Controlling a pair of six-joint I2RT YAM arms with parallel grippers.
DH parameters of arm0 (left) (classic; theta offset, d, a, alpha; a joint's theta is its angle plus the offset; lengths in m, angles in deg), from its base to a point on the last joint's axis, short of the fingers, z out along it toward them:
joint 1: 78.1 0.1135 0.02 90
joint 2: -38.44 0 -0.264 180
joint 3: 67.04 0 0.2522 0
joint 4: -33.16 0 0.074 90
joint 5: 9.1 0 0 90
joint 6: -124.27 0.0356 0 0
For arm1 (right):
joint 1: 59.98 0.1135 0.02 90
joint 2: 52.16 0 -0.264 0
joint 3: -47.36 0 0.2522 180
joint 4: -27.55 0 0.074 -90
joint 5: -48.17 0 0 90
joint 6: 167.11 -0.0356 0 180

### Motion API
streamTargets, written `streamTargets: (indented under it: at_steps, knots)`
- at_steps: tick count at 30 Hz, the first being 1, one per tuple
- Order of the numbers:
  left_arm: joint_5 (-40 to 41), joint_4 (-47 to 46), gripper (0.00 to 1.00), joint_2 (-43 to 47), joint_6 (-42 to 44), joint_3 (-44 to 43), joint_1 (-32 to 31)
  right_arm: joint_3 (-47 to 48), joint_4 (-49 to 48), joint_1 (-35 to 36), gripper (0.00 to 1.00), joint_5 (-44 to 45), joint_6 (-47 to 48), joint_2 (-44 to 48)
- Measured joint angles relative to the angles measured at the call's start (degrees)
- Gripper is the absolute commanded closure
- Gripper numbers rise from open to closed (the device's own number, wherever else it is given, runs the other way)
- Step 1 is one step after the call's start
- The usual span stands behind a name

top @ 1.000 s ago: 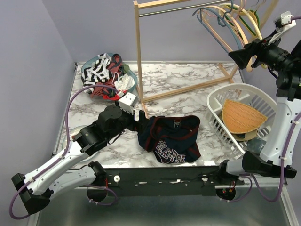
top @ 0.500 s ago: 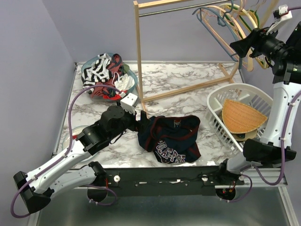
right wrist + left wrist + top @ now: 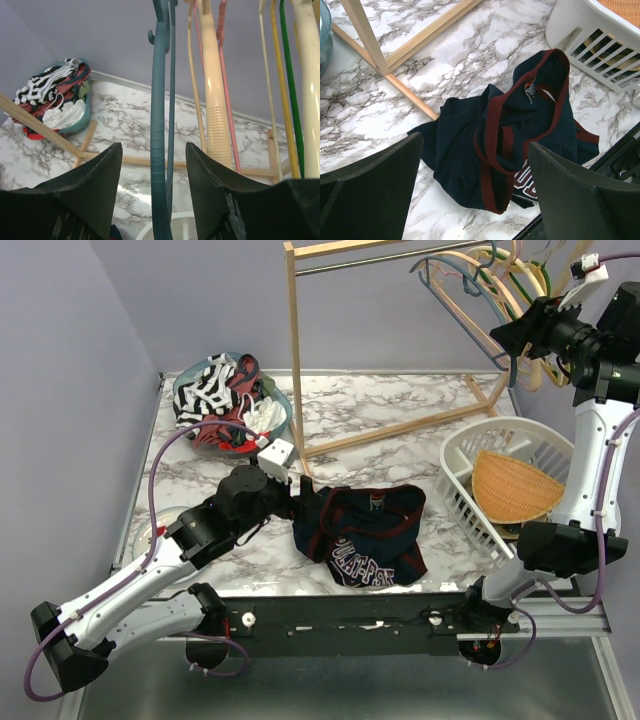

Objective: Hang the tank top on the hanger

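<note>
Right wrist: hanger (image 3: 158, 125) upright between spread fingers of the right pincer (image 3: 153, 150).

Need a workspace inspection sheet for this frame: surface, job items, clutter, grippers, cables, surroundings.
Surface: marble-pattern table, no spills seen.
Job's things: tank top crumpled near the front edge; grey-blue hanger hanging at the rack.
Clutter: bowl heaped with clothes, back left; white basket holding a wicker item, right; other hangers beside the grey-blue one.
Grippers: left gripper open, poised over the tank top; right gripper open, jaws either side of the hanger, not touching.
Cables: purple cables loop along both arms.
Surroundings: wooden rack on the table; lavender walls.
</note>
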Motion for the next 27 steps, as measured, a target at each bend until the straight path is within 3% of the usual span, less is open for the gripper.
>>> streamTargets:
  at_steps: [4, 9, 16, 27]
  knots:
    - [0.0, -0.3, 0.01, 0.0, -0.3, 0.1, 0.0, -0.3, -0.3, 0.0, 0.51, -0.5, 0.0, -1.5]
    - [0.0, -0.3, 0.01, -0.2, -0.4, 0.1, 0.0, -0.6, -0.3, 0.9, 0.77, -0.4, 0.2, -3.3]
    - [0.0, -0.7, 0.01, -1.5, -0.7, 0.1, 0.0, -0.3, -0.2, 3.9, 1.0, 0.7, 2.1, -3.7]
    - [-0.2, -0.8, 0.01, -1.7, -2.3, -0.2, 0.1, 2.4, 0.7, 4.3, 1.0, 1.5, 1.7, -2.5]
